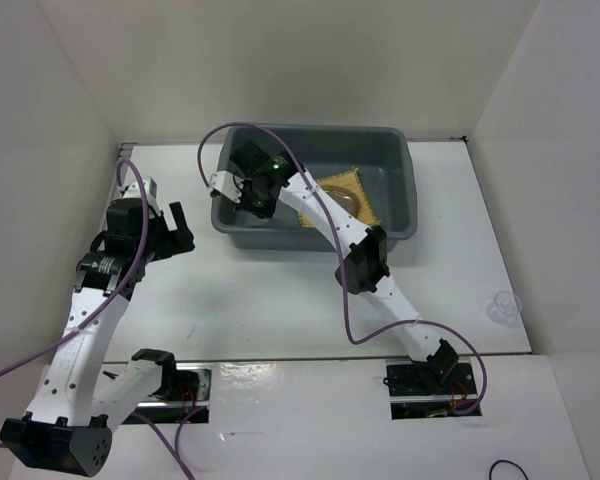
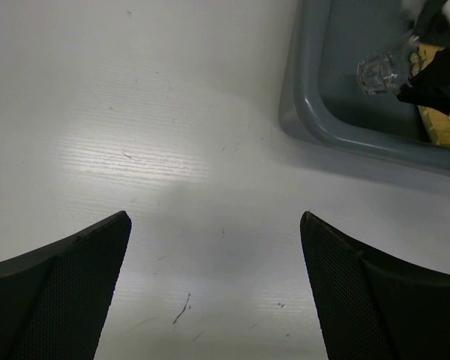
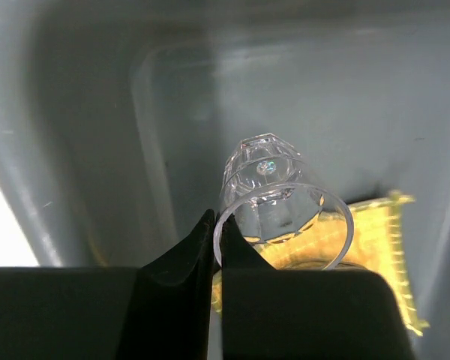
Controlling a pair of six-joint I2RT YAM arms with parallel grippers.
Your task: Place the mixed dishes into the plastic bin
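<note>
The dark grey plastic bin (image 1: pixel 400 160) stands at the back middle of the table. The yellow-tan woven placemat (image 1: pixel 352 186) lies inside it, with a round brownish plate (image 1: pixel 342 200) on it, partly hidden by my right arm. My right gripper (image 1: pixel 248 196) hangs over the bin's left half, shut on the rim of a small clear cup (image 3: pixel 285 199) held above the bin floor (image 3: pixel 97 150). One finger is inside the rim and one outside; the mat (image 3: pixel 379 236) shows below. My left gripper (image 1: pixel 180 232) is open and empty over bare table, left of the bin (image 2: pixel 307 97).
A second small clear cup (image 1: pixel 503 306) stands on the table near the right edge. White walls close in the table on the left, back and right. The held cup (image 2: pixel 379 71) and mat (image 2: pixel 444 129) also show in the left wrist view.
</note>
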